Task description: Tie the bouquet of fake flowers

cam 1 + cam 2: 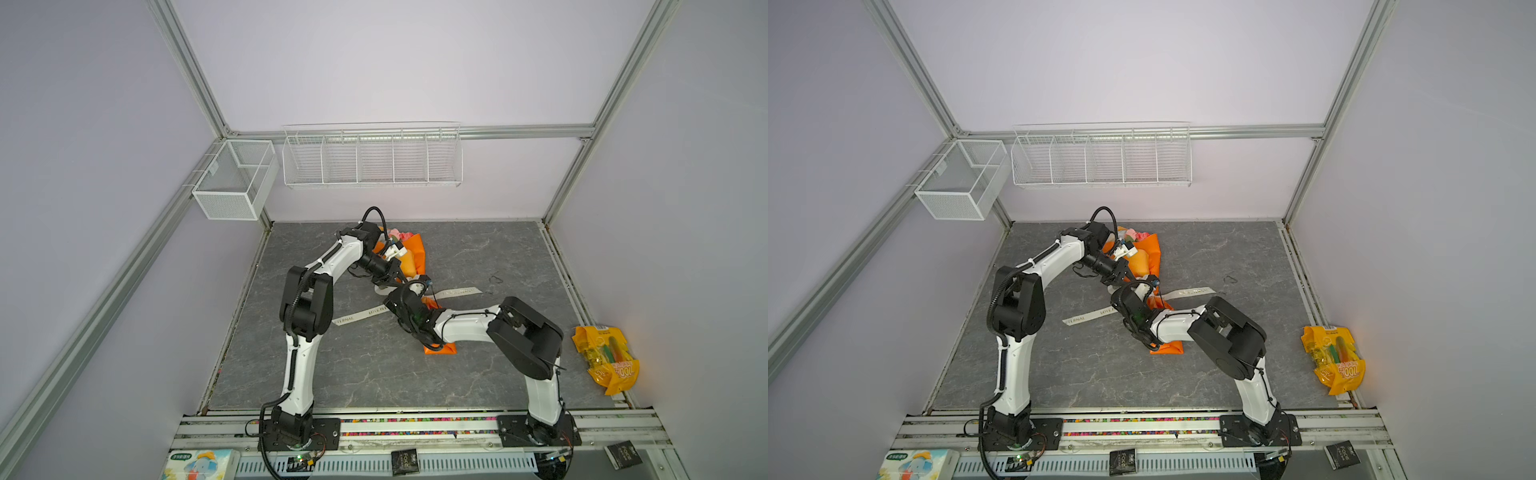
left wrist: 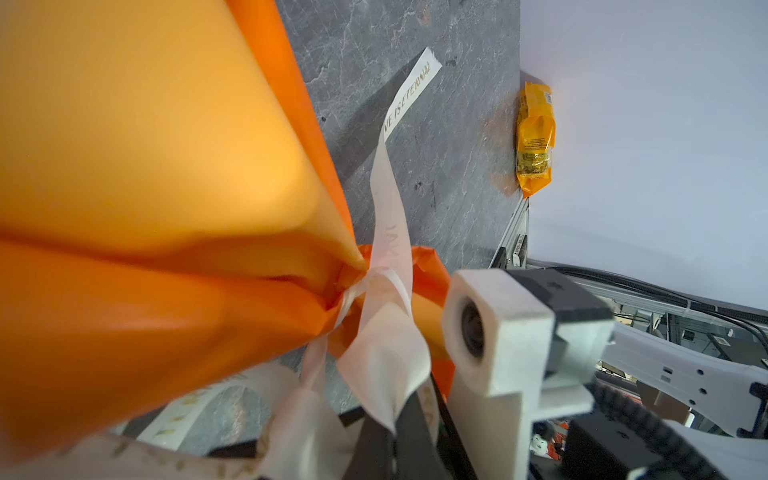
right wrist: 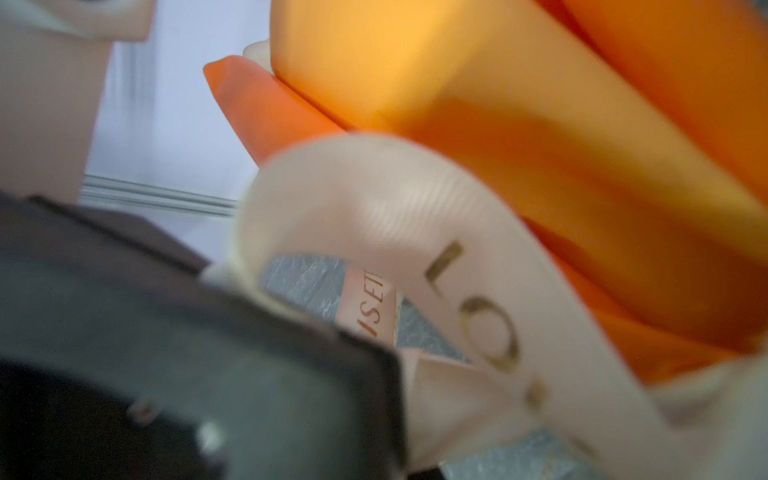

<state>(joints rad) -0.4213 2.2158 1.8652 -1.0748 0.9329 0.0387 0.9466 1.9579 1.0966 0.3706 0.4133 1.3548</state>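
Left gripper (image 2: 395, 436): clenched on ribbon (image 2: 390, 232).
Right gripper (image 1: 415, 289): clenched, seemingly grasping the ribbon loop.
Risk: slick ribbon slips out under pull, and the knot on the bouquet (image 1: 401, 237) loosens.

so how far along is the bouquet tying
Done: the bouquet of fake flowers sits in its orange wrap, and the ribbon looks cinched round the wrap's neck. In hand: the left gripper pinches a ribbon fold. Left: finishing the knot; both tails lie loose.

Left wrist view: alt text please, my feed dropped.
An orange wrapping sheet dominates, gathered to a neck where a cream lettered ribbon wraps it. One ribbon tail trails across the grey table; a yellow snack bag lies by the wall.
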